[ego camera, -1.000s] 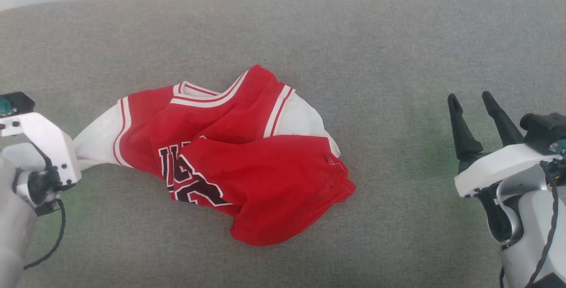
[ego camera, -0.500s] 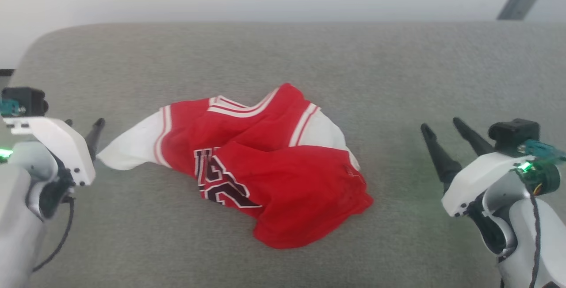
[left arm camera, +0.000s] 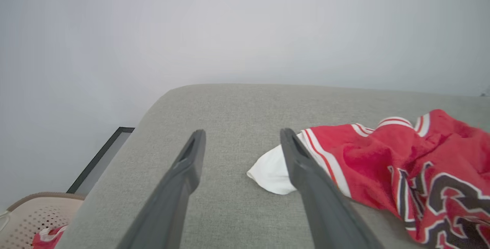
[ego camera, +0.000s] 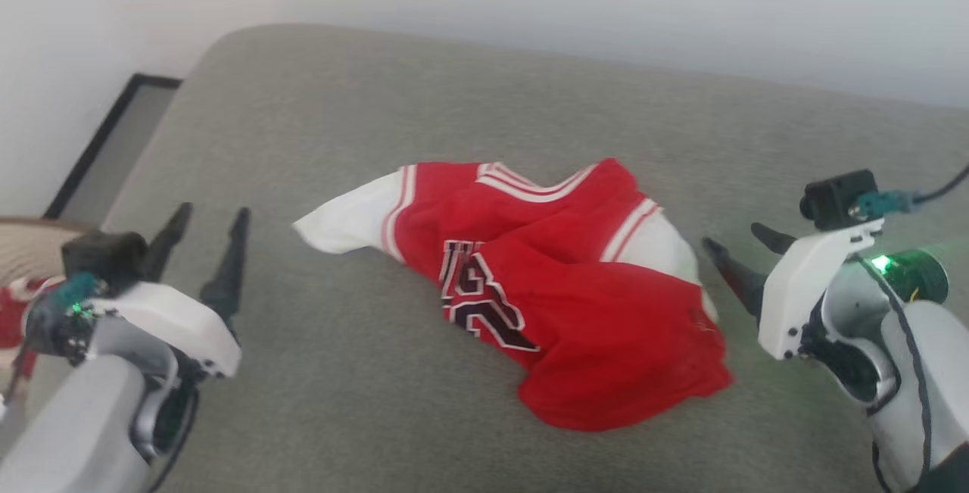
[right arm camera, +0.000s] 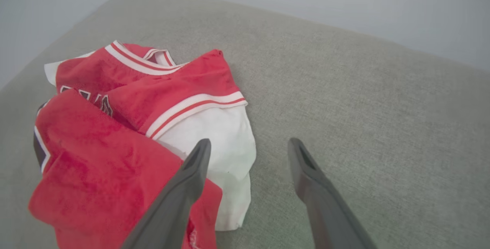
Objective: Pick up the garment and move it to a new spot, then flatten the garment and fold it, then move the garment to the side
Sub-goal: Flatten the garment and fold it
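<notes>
Far left of the garment, off the tabletop edge: beige perforated basket (left arm camera: 34,218), cut off by the frame, with a small red-and-white cloth (left arm camera: 46,235) in it, mostly hidden. Can't tell what else it holds. Left gripper (ego camera: 212,216) sits left of the garment, jaws open and empty, clear of the white sleeve tip. In the left wrist view one finger covers part of that sleeve. The garment (ego camera: 590,304) lies crumpled mid-tabletop (ego camera: 378,99). It's red soft knit with white short sleeves sticking out both sides and a white-striped neck trim on the far side. A red flap is folded over the front, so the black-and-white print is only partly readable. The tabletop is grey woven fabric with a rounded far-left corner. Right gripper (ego camera: 733,237) is just right of the garment, jaws open, holding nothing. Its inner fingertip lines up with the right sleeve edge in the head view but is well above it, not touching. The head view is slightly blurred.
</notes>
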Motion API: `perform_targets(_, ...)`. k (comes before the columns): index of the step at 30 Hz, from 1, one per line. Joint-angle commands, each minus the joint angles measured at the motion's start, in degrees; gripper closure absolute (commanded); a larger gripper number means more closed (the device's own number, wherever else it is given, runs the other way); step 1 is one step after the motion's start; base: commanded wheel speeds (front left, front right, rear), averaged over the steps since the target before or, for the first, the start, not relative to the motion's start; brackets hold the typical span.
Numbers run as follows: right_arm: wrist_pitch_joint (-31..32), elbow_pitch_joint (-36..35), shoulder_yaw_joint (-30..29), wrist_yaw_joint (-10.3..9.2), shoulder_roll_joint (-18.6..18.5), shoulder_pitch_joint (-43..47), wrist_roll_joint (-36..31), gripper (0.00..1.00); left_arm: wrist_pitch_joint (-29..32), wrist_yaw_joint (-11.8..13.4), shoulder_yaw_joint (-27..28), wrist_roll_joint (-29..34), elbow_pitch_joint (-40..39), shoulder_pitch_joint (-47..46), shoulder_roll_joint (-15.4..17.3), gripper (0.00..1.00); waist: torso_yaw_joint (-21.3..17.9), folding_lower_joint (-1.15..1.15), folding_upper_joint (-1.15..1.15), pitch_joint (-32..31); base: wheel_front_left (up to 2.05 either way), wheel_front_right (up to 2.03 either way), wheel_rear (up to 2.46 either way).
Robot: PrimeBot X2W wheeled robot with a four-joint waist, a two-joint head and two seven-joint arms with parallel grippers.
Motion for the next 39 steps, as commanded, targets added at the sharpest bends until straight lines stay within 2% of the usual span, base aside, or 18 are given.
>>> perform_targets(1, 2.3, 1.2, 0.0, 0.03, -0.3, -1.5, 1.3, 0.00, -2.0, 0.8, 0.3, 1.4, -2.0, 1.8, -0.7, 0.00, 3.3, 0.00, 0.00, 0.9, 0.00, 0.00, 0.00)
perform_targets(6, 11.5, 5.8, 1.2, 0.03, -2.2, -6.3, 2.8, 0.00, -3.8, 3.5, 5.1, 5.9, -9.1, 5.8, -4.0, 0.00, 7.6, 0.00, 0.00, 3.2, 0.00, 0.00, 0.00)
perform_targets(9, 16.2, 8.5, 1.6, 0.03, -3.0, -8.4, 3.1, 0.00, -3.8, 3.8, 9.7, 9.1, -13.9, 9.2, -7.6, 0.00, 9.3, 0.00, 0.00, 4.4, 0.00, 0.00, 0.00)
perform_targets(16, 25.9, 14.6, 3.5, 0.03, -2.9, -10.9, 4.2, 0.00, -3.8, 0.4, 18.2, 15.5, -18.6, 14.4, -15.8, 0.00, 11.8, 0.00, 0.00, 6.6, 0.00, 0.00, 0.00)
perform_targets(19, 27.5, 16.0, 4.3, 0.03, -2.5, -11.0, 4.4, 0.00, -3.8, -1.0, 19.9, 17.4, -19.0, 15.3, -17.6, 0.00, 12.3, 0.00, 0.00, 7.0, 0.00, 0.00, 0.00)
perform_targets(20, 27.8, 15.8, 5.2, 0.03, -2.6, -11.0, 4.2, 0.81, -3.8, -1.8, 20.7, 18.1, -19.0, 15.6, -18.6, 0.00, 12.5, 0.00, 0.00, 7.1, 0.00, 0.00, 0.00)
perform_targets(21, 27.8, 15.5, 5.9, 0.03, -2.8, -11.0, 4.3, 1.00, -3.8, -2.4, 21.5, 19.0, -19.1, 15.9, -19.3, 0.00, 12.7, 0.00, 0.00, 7.2, 0.00, 0.00, 0.00)
perform_targets(24, 26.8, 14.4, 6.5, 0.03, -4.1, -11.6, 5.4, 1.00, -3.8, -4.0, 23.9, 20.7, -19.1, 16.3, -21.6, 0.00, 12.8, 0.00, 0.00, 7.3, 0.00, 0.00, 0.00)
perform_targets(33, 27.0, 8.9, 5.1, 0.02, -8.8, -14.5, 7.3, 1.00, -3.8, -6.9, 28.9, 24.8, -19.4, 18.1, -24.4, 0.00, 9.7, 0.00, 0.00, 6.1, 0.00, 0.00, 0.00)
perform_targets(39, 28.2, 5.6, 2.2, 0.02, -14.5, -15.1, 7.9, 1.00, -3.8, -7.6, 30.4, 26.1, -19.4, 17.9, -25.1, 0.00, 7.4, 0.00, 0.00, 5.8, 0.00, 0.00, 0.00)
